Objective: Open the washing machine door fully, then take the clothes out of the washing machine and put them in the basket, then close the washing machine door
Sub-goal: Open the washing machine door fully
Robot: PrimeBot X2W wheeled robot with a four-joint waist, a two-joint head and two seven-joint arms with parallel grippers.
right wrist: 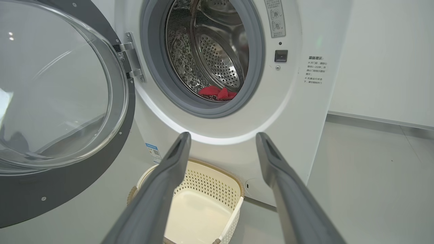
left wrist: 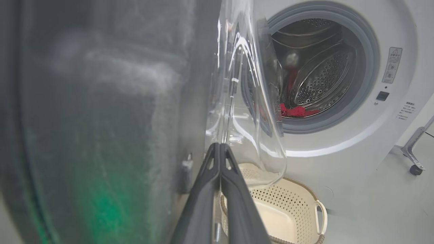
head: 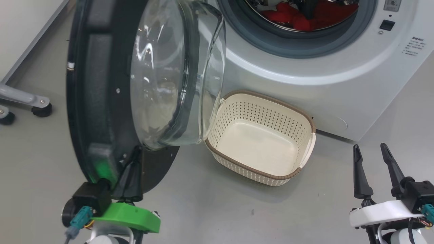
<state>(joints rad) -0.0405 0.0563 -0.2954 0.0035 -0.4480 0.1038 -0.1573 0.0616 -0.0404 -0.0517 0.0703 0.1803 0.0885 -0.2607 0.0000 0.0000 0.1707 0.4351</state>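
One of three steps looks close to done; the other two are untouched. The large round glossy black washing machine door (head: 98,101), with its bulging clear glass bowl, stands swung well out from the big white front-loading washing machine (head: 339,84), so the grey-gasketed opening is unobstructed. I judge it wide open, though I cannot say from these angles whether it has reached its hinge stop.

My left gripper (left wrist: 219,146) has its two long dark fingers pressed together with nothing between them, lying along the door's inner face near the lower rim. The wrist view is blurred that close, so I cannot tell if they push on the panel or merely sit beside it. My right gripper (head: 369,147) hangs low on the right, fingers wide apart and empty, apart from the machine front.

The bright red fabric clothes (head: 298,17) lie at the bottom of the steel drum, none taken out. The small cream perforated plastic basket (head: 271,96) with the brown woven-look rim sits empty on the grey floor just before the machine, below the opening.

Left for me: settle the door fully open, lift every garment into the basket, then swing the door shut.
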